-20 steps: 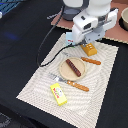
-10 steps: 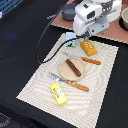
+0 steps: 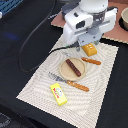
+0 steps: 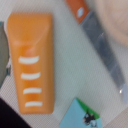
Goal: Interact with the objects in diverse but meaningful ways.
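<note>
The gripper [image 3: 86, 41] hangs above the orange-yellow ridged block [image 4: 34, 60]; its opening cannot be told. Next, probably, a straight descent to grasp it.

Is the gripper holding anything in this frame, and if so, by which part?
It cannot be told. The gripper's fingers are only partly in sight in both views. The orange-yellow ridged block lies flat on the placemat below, with nothing visibly clamping it.

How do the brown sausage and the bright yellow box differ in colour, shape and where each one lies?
The brown sausage is dark and rounded; the yellow box is bright and flat-sided. The sausage lies on the tan plate; the box lies straight on the striped mat. Both are small, elongated toys lying flat.
</note>
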Robot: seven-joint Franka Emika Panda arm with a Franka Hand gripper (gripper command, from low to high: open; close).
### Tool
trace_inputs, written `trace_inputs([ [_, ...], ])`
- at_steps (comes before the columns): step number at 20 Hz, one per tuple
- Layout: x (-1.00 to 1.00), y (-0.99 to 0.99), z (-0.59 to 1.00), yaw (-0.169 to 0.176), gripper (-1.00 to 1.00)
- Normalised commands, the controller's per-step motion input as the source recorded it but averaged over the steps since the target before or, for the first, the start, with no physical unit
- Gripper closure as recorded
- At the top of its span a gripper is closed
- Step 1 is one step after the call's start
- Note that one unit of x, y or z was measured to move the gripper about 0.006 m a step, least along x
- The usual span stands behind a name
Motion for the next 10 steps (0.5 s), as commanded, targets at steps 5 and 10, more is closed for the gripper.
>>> trace_inputs([
  [5, -0.11, -0.53, 0.26, -0.016, -1.00],
  [10, 0.14, -0.18, 0.01, 0.000, -1.00],
])
